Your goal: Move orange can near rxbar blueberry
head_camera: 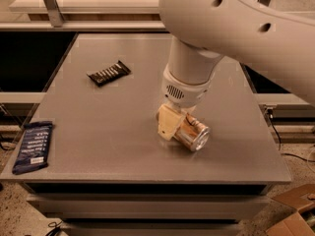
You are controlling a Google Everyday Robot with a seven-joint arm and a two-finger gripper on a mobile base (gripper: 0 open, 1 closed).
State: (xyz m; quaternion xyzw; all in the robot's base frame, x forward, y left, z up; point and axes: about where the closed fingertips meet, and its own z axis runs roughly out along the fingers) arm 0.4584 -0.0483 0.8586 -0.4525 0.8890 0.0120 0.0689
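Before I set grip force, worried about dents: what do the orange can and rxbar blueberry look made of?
The orange can: thin metal, probably aluminium, glossy; its silver end gleams. The rxbar blueberry: probably plastic film, dull sheen, printed white text, lying flat. The gripper sits against the can, near the middle of the table.

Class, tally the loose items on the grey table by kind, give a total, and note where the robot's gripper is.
Cans: 1, the shiny gold-orange metallic drink can, lying on its side, with the gripper right at it.
Bar wrappers: 2, the flat navy-blue rectangular wrapper at the front left edge and the smaller black-brown wrapper further back.
Total: 3
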